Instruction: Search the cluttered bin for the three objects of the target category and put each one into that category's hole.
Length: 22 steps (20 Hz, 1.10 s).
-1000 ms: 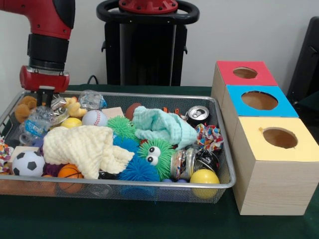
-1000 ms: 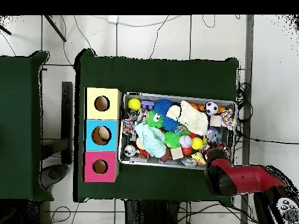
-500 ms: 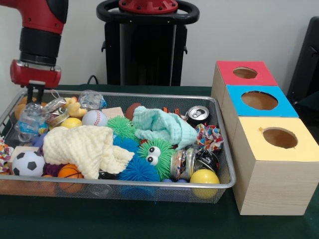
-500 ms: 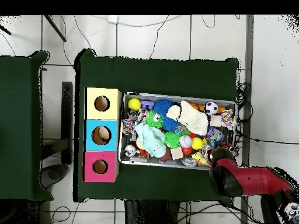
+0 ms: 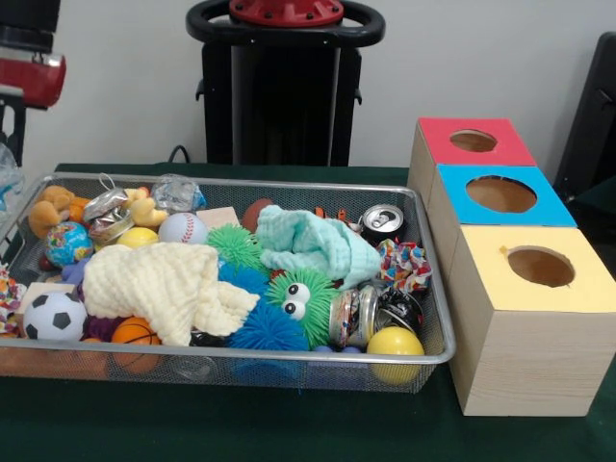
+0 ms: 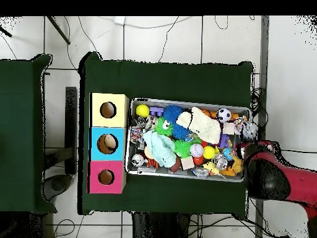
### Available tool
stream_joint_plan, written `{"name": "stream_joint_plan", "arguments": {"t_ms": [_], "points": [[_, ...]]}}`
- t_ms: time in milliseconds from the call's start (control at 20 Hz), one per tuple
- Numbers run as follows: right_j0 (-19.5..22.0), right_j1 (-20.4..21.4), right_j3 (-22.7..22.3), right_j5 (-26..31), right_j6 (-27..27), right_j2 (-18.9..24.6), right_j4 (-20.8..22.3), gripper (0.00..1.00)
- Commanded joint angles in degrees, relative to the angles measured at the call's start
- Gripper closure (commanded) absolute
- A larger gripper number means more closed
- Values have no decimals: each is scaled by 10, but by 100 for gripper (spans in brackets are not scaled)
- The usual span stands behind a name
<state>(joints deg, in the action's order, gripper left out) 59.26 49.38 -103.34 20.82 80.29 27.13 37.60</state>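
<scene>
My gripper (image 5: 10,144) hangs at the far left edge of the front view, above and just outside the wire bin (image 5: 289,358). It is shut on a crumpled clear plastic bottle (image 5: 4,181), of which only a sliver shows at the frame edge. From overhead, the red arm (image 6: 272,180) covers the gripper beside the bin's (image 6: 186,101) right end. Still in the bin are a soda can (image 5: 382,220) and a glass jar (image 5: 354,316). Red (image 5: 443,135), blue (image 5: 452,188) and yellow (image 5: 491,279) boxes with holes stand at the right.
The bin is packed with a cream cloth (image 5: 164,284), a teal cloth (image 5: 313,241), a green fuzzy toy (image 5: 303,298), a soccer ball (image 5: 54,315), a globe ball (image 5: 67,241), a teddy (image 5: 48,207) and a yellow ball (image 5: 395,343).
The gripper has risen and swung out past the bin's end, taking the clear plastic bottle with it. A globe ball now shows where the bottle lay.
</scene>
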Motion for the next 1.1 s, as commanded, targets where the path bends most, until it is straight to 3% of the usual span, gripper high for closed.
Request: {"name": "stream_joint_plan", "arguments": {"t_ms": [50,300,500,700,900,1100], "points": [[1,65,2,122,-116,128,-81,100],[-13,71,10,136,-89,129,-85,100],[-59,84,2,116,-25,94,-62,100],[-131,112,-35,89,84,33,-54,100],[-236,131,-43,92,194,-51,-37,100],[-321,153,-48,104,257,-116,-56,100]]}}
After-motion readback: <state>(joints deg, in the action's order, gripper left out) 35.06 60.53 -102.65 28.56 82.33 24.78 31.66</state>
